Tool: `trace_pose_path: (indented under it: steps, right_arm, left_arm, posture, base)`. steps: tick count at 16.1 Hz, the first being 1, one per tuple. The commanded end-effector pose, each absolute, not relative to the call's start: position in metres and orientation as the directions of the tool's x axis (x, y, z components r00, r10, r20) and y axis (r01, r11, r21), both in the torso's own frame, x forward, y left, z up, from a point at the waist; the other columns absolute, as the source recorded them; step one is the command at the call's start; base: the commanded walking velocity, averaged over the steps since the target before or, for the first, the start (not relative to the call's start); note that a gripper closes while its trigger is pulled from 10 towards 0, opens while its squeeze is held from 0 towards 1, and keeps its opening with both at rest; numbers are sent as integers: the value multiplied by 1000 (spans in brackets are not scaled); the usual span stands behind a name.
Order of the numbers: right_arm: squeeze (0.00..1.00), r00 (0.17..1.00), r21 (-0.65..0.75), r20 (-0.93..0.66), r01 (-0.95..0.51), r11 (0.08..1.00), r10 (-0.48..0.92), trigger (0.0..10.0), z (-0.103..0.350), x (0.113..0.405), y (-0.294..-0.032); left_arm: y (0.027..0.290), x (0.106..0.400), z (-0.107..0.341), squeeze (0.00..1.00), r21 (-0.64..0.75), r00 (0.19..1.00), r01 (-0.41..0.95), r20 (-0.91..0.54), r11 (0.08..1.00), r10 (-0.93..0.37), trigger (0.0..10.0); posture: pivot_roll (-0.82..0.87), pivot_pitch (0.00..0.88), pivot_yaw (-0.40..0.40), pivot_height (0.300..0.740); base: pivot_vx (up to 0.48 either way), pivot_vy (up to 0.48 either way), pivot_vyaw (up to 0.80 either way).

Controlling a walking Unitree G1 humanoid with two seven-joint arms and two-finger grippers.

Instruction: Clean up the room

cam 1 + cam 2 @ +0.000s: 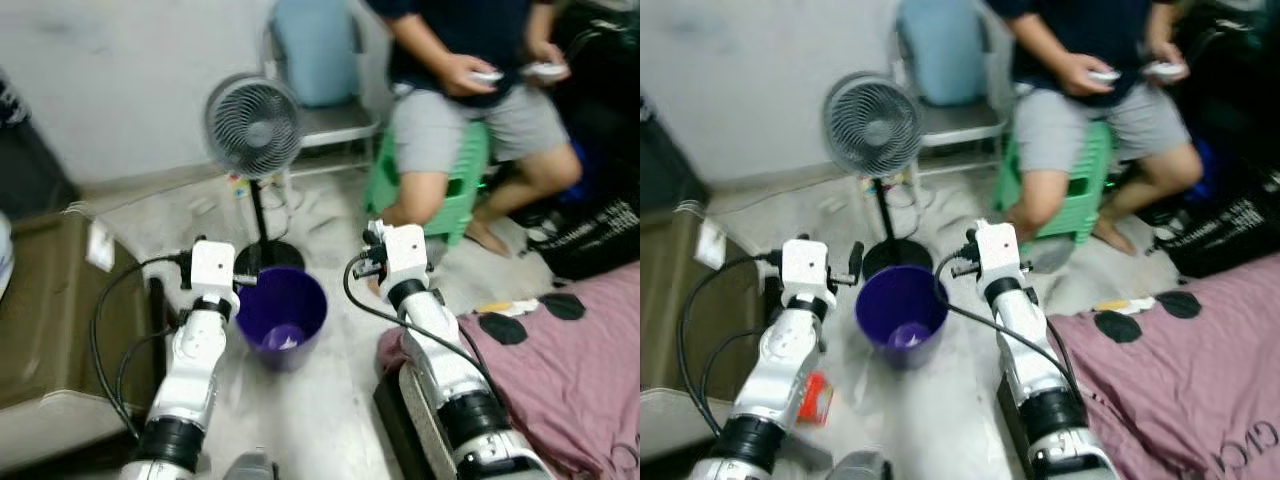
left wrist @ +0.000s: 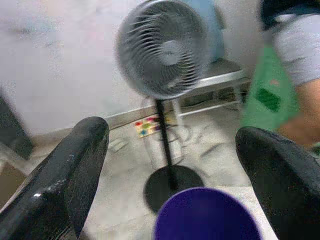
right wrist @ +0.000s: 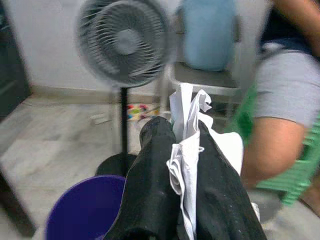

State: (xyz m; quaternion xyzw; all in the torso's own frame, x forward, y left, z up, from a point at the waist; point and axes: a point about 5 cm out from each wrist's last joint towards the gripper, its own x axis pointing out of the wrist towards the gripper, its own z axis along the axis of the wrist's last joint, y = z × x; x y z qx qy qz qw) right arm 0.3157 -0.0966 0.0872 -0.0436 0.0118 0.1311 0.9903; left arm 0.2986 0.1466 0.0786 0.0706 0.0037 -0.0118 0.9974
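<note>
Right wrist view: right gripper [image 3: 186, 200] pinching crumpled white paper [image 3: 189, 150] in the air, to the right of the purple bin [image 3: 80, 210]. Left wrist view: left gripper [image 2: 170, 170] spread wide, holding nothing, facing the pedestal fan [image 2: 162, 50]. Eye views: seated person [image 1: 470, 90] on green stool [image 1: 455, 180]; pink bedding [image 1: 570, 360].

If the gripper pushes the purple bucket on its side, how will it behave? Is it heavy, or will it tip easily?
The purple bucket looks like thin plastic and holds only a scrap of paper, so it is probably light. It narrows toward its base, so a push near the rim may tip it, while a low push would likely slide it on the smooth floor.
</note>
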Motion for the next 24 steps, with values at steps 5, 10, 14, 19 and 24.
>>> trace_pose_path:
  steps: [5,10,14,19,24]
  right_arm:
    - [0,966,-69,-11,-259,963,259,10000,92,316,-91]
    - [0,966,-60,-23,-259,964,258,10000,90,316,-89]
    - [0,965,-73,-17,-261,962,261,10000,91,317,-89]
    - [0,965,-76,-14,-263,962,263,10000,91,316,-89]
    - [0,967,-60,-20,-253,966,252,10000,90,317,-90]
  left_arm:
    - [150,300,79,0,161,999,34,-12,986,-33,10000]
    - [151,298,80,0,165,1000,17,-4,986,-17,10000]
    - [150,299,79,0,156,1000,28,-8,987,-28,10000]
    - [149,299,79,0,155,999,34,-11,987,-32,10000]
    - [150,299,79,0,149,1000,30,-11,988,-29,10000]
  posture:
    - [62,0,7,740]
    - [79,0,-5,740]
    - [77,0,-4,740]
    - [73,0,-2,740]
    - [75,0,-6,740]
  base:
    - [0,0,746]
    - [0,0,0]
    - [0,0,0]
    - [0,0,635]
    - [0,0,159]
